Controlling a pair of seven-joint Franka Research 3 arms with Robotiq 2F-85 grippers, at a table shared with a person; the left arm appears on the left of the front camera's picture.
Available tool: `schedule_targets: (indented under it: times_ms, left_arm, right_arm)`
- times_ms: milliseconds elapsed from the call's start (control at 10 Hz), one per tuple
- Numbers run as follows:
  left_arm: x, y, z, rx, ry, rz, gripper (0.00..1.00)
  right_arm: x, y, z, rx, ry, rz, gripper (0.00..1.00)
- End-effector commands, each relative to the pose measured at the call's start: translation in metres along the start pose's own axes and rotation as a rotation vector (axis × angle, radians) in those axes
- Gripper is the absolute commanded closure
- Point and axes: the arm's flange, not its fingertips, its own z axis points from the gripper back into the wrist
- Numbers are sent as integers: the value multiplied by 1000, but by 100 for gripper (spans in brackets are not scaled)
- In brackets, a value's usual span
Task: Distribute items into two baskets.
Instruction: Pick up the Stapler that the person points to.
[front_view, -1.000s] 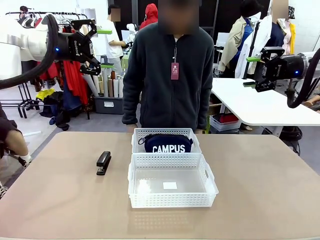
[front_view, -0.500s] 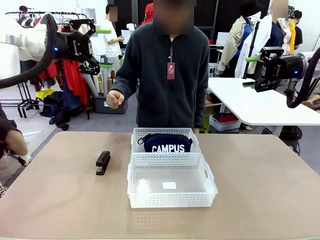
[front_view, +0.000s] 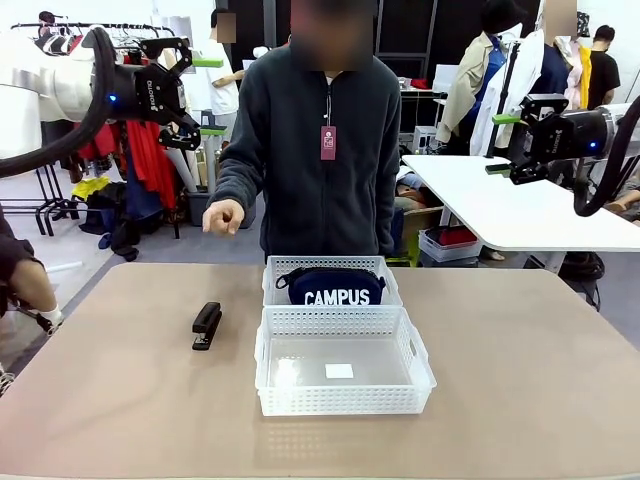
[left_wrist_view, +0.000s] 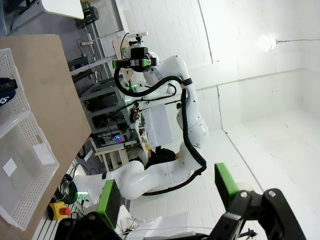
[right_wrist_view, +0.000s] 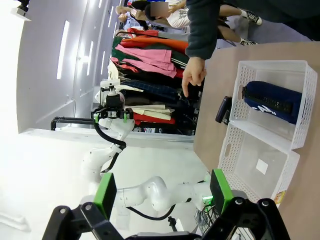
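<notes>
The navy "CAMPUS" pouch (front_view: 330, 288) lies in the far white basket (front_view: 330, 263). Touching it in front, the near basket (front_view: 345, 402) holds nothing but a small white label. The black stapler (front_view: 207, 325) lies on the table left of the baskets. My left gripper (front_view: 210, 97) hangs open high at the upper left, far from the table. My right gripper (front_view: 500, 143) is open high at the upper right. The right wrist view looks past my open right gripper (right_wrist_view: 162, 192) at the pouch (right_wrist_view: 272, 102), stapler (right_wrist_view: 222, 110) and both baskets (right_wrist_view: 250, 155). My left gripper (left_wrist_view: 167, 190) is open in its own view.
A person stands at the far edge behind the baskets, one hand (front_view: 222, 216) held out loosely above the table's far left. The brown table (front_view: 520, 400) is bare to the right and in front. A white table (front_view: 520, 210) stands behind on the right.
The person has stepped a little to the left and brought a hand up and out over the far left of the table. Neither gripper has moved; the items lie as before.
</notes>
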Motion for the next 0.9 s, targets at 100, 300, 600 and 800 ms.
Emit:
schedule_targets:
  times_ms: [100, 300, 600, 800]
  left_arm:
    - [0, -1, 1, -2, 1, -5, 0]
    - [0, -1, 1, -2, 1, -5, 0]
    - [0, -1, 1, -2, 1, -5, 0]
    - [0, -1, 1, -2, 1, -5, 0]
  right_arm:
    - [0, 2, 0, 1, -3, 1, 0]
    - [0, 2, 0, 1, -3, 1, 0]
    - [0, 2, 0, 1, -3, 1, 0]
    - [0, 2, 0, 1, -3, 1, 0]
